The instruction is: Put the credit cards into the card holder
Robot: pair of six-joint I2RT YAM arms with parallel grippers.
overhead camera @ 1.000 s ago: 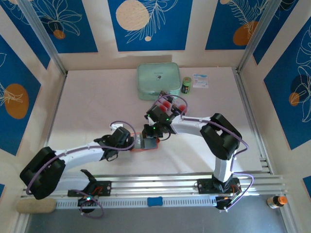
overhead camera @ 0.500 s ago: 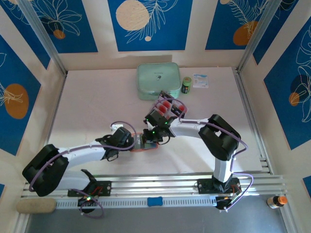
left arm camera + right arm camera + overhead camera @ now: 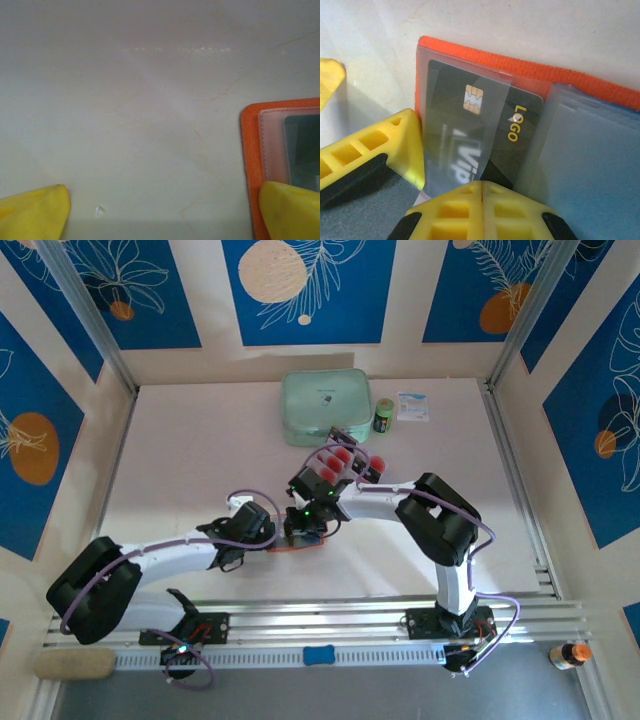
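Step in hand, by my read: seating one card in the holder's clear pocket.

The card holder (image 3: pixel 485 57) lies open on the worktop (image 3: pixel 150 100), just below ctr of the top view. Its orange rim runs across the upper part of the R wrist frame. A dark card (image 3: pixel 522 132) w/ gold chip and "LOGO" sits a bit slantwise. Its left part is under the clear sleeve (image 3: pixel 445 100) and its right part is bare. The card's left edge is near the sleeve's closed side, so prob. nearly home.

R pincer (image 3: pixel 482 200), bottom ctr of its frame: tips together, nothing seen between them, sitting at the card's near edge. Looks like a push, not a grip.

L pincer (image 3: pixel 162 212): spread wide, holding nothing. Its finger (image 3: pixel 290 210), lower right of the L wrist frame, lies over the holder's corner. It is prob. pinning the holder; contact can't be confirmed.

To do it well:
- Nudge slow and low toward the frame's left, along the sleeve.
- Square the slant first so a corner doesn't snag the sleeve lip or buckle the card.
- Hold the L finger down so the holder doesn't skate.
- Stop once the card meets the seam, then lift straight off w/o dragging it back.

The remaining credit cards (image 3: pixel 338 456) sit just up and right of the holder in the top view.
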